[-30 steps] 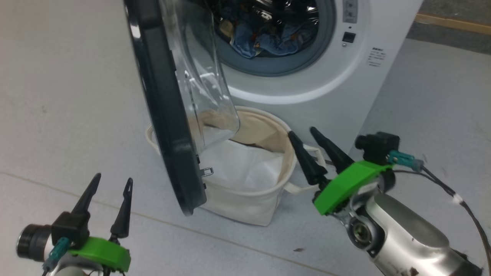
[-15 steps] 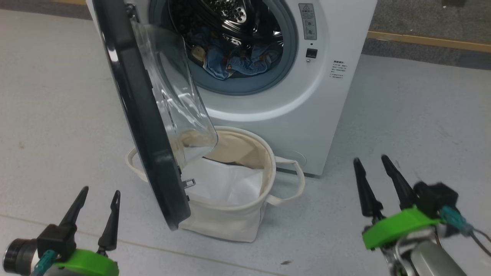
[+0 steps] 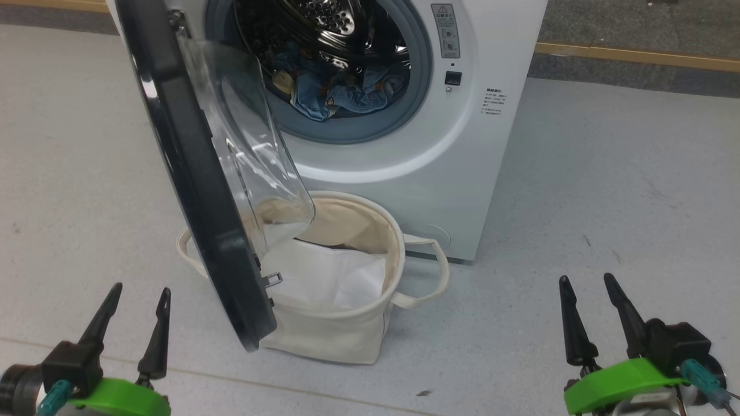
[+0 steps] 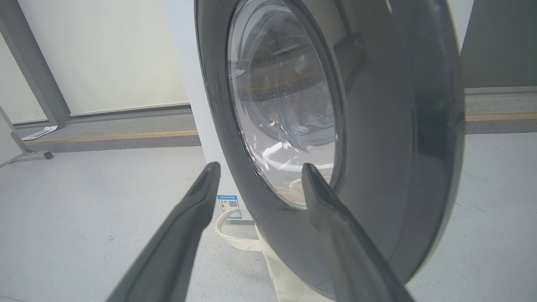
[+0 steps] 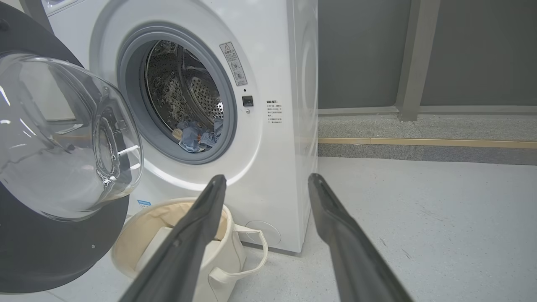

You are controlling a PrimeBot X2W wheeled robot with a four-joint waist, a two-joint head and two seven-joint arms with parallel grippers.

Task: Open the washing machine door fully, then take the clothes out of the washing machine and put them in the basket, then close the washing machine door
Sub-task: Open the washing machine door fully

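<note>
From my seat, left gripper (image 3: 142, 289) at seven o'clock and right gripper (image 3: 585, 278) at five are both spread wide, holding nothing. The glossy black-rimmed round glass door (image 3: 191, 173) stands swung open over the cream canvas basket (image 3: 341, 341) (plain white sheet (image 3: 329, 277) inside). The crumpled light-blue clothes (image 3: 324, 95) lie at twelve, in the drum of the white front-loading washing machine (image 3: 462, 162).

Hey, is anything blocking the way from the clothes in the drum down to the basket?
Partly. The open washing machine door hangs over the left side of the basket, its glass bulge above the rim. The clothes lie in the drum; the basket's right half looks unobstructed.
</note>
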